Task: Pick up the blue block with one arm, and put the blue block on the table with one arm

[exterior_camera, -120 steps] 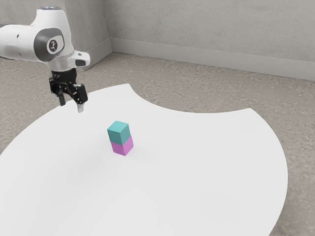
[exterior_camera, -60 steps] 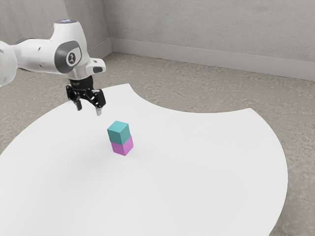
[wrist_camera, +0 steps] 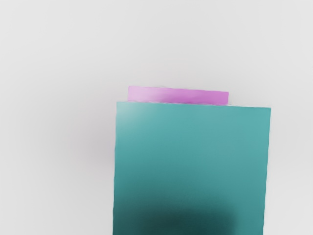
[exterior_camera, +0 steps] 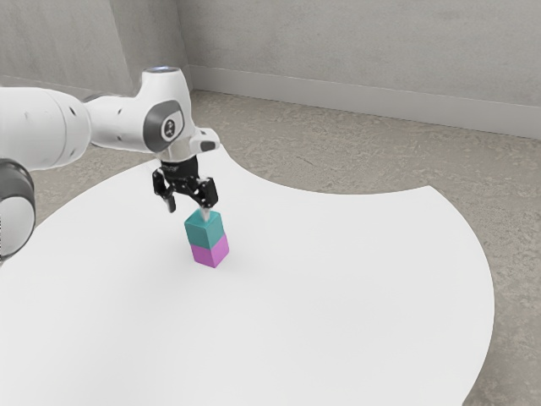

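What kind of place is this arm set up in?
Probably a plain, unfurnished-looking indoor room, rendered in a simulator: bare grey walls with a pale baseboard, mottled grey-brown floor, and a white table with a curved bite in its edge.

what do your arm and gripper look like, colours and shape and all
My arm is white, with smooth, rounded segments and dark grey sections. Near the wrist, a dark grey panel carries a round, light badge with a dark mark. My gripper is black and blocky, dotted with small light specks, its two fingers ending in pale grey tips.
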### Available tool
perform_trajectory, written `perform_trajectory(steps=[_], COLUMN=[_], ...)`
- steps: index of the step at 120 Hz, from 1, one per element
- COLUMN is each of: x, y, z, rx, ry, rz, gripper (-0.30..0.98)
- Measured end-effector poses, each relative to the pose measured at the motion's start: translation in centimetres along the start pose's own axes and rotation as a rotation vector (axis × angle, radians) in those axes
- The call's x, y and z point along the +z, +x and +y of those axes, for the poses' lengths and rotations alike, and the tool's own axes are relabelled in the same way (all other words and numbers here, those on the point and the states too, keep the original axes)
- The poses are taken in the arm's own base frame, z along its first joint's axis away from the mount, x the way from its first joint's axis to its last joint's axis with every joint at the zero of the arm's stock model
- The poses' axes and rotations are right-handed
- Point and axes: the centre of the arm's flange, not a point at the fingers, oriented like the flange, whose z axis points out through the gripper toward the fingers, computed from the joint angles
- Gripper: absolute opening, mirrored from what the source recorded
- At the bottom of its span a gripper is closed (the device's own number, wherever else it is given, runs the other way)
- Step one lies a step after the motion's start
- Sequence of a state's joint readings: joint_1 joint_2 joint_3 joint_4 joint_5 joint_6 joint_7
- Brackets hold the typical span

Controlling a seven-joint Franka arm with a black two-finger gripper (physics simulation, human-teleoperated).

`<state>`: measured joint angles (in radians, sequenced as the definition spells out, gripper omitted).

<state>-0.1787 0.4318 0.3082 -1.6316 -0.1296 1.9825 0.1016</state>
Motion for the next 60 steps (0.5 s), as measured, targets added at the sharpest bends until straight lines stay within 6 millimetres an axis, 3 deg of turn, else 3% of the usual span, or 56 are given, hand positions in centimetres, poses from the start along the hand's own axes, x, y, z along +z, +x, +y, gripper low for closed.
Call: perform_trajectory(steps=[60], x=[5.0], y=[2.4], z=[1.6], rx=[-0.017], ry=[0.001], rz=[-0.009], gripper=[0.69])
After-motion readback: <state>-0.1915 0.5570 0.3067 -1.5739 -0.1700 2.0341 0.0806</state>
